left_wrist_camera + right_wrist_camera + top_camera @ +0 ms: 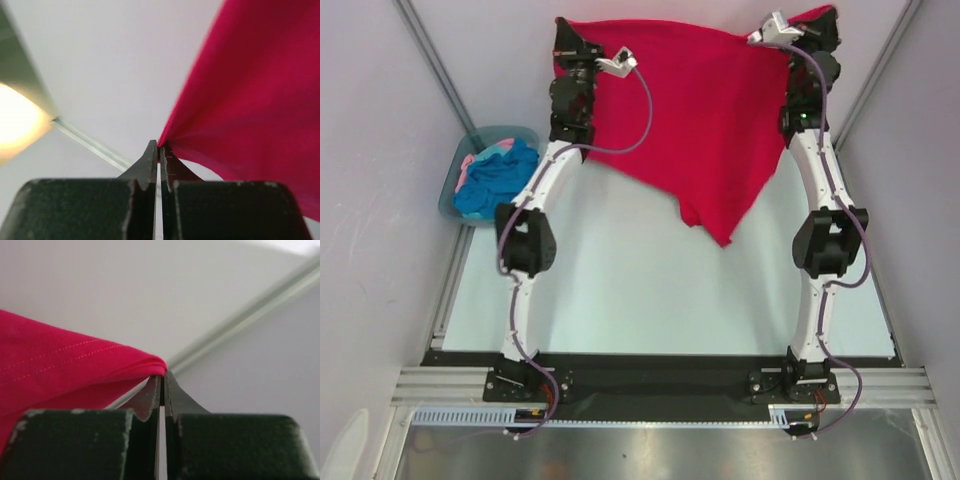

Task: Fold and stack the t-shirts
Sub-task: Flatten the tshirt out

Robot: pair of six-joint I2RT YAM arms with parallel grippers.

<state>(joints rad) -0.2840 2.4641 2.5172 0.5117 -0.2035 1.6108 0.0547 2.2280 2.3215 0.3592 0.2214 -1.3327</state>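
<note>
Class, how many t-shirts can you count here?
4: the red t-shirt hangs from the left claw and right claw; the blue t-shirt, light blue t-shirt and pink t-shirt lie in the tub, which may hide more.

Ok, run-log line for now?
left pincer: shut on red t-shirt | right pincer: shut on red t-shirt | red t-shirt: hanging spread between them | tub: blue t-shirt, light blue t-shirt, pink t-shirt

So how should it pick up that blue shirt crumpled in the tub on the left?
Probably from straight above, pinching a raised fold near the middle of the blue shirt. It lies bunched inside the tub, whose walls block a sideways approach, and a pink shirt lies against it at the far side, so the middle avoids catching both.
</note>
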